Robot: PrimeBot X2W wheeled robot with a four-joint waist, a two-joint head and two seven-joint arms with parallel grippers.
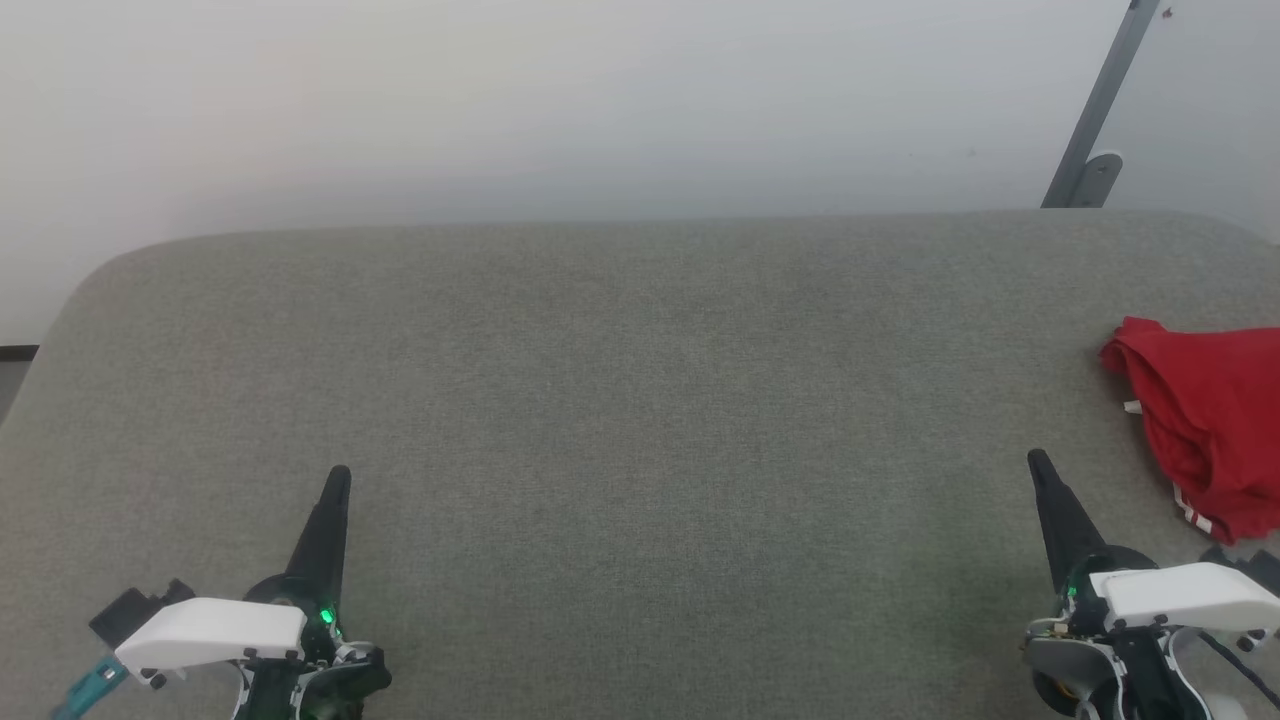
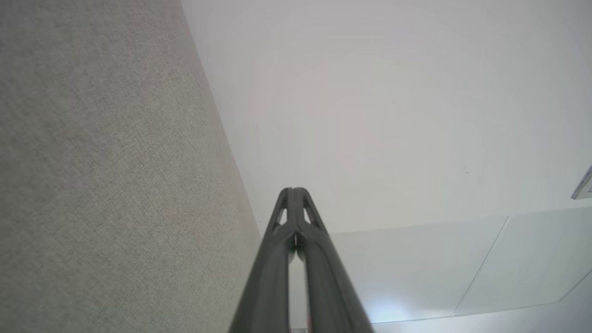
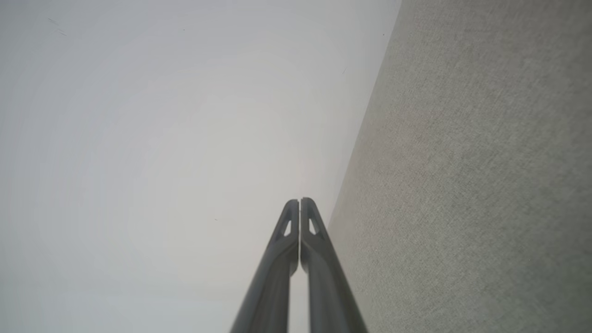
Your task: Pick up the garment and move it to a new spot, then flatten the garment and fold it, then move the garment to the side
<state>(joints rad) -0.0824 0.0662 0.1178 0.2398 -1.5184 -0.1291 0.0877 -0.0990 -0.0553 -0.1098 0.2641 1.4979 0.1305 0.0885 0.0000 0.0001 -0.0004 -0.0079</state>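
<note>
Table (image 1: pixel 620 400) covered in grey fabric, seen from the head camera. A crumpled red garment (image 1: pixel 1210 420) lies at its far right, cut off by the frame, so its full shape is hard to tell. The left gripper (image 1: pixel 338 480) at lower left and the right gripper (image 1: pixel 1038 462) at lower right have closed, empty jaws. The right one is near the garment, not touching.

Left wrist camera: fingers (image 2: pixel 273 268) pressed together, table beside a pale wall (image 2: pixel 370 115).

Right wrist camera: fingers (image 3: pixel 321 277) together, empty.

Grey fabric table (image 1: pixel 620 400), crumpled red garment (image 1: pixel 1210 430) at right edge
</note>
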